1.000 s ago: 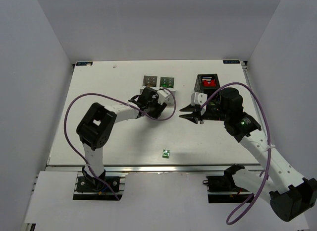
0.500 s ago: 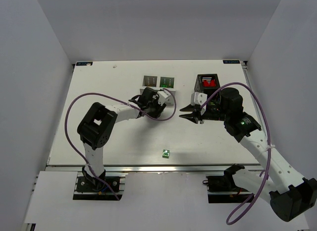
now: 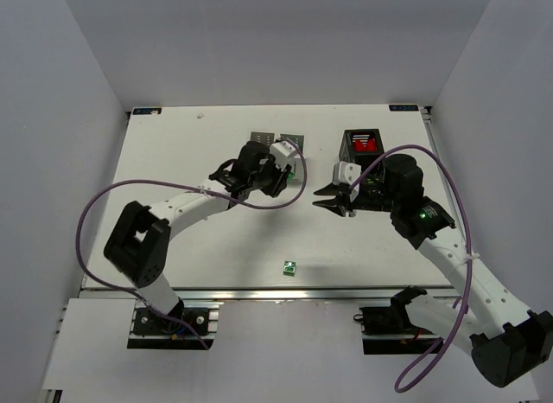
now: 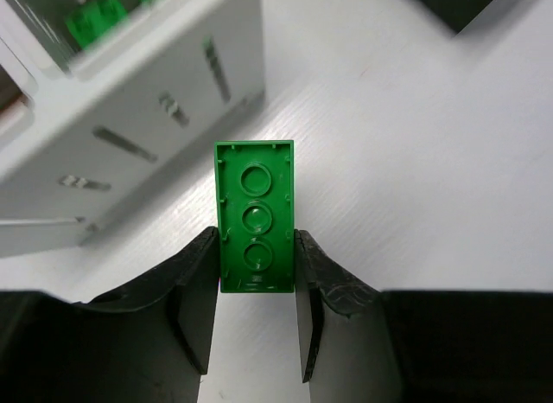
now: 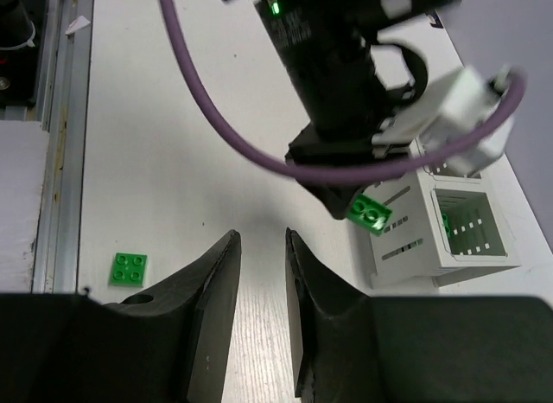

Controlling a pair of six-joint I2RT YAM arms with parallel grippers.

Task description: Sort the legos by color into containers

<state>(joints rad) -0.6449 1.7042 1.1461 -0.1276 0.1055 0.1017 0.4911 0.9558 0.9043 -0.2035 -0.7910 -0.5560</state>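
My left gripper [image 4: 256, 239] is shut on a green brick [image 4: 256, 214], seen from its hollow underside, and holds it above the table beside the low white box [image 4: 147, 109]. A green brick [image 4: 93, 22] lies in that box. In the top view this gripper [image 3: 291, 170] hovers at the white box's [image 3: 262, 141] near right corner. The right wrist view shows the held brick [image 5: 370, 213] too. My right gripper [image 5: 262, 247] is open and empty, well above the table [image 3: 333, 201]. A green square lego [image 3: 290, 267] lies loose near the front edge. The black box [image 3: 363, 143] holds red legos.
The loose green lego [image 5: 128, 267] lies left of my right fingers. The white box [image 5: 449, 221] stands ahead and to the left of them. A corner of the black box [image 4: 471, 5] shows in the left wrist view. The table's front rail [image 3: 259, 291] runs below the loose lego.
My left arm has swung its elbow out to the left and carried the green brick up towards the white box. The right arm has not moved.
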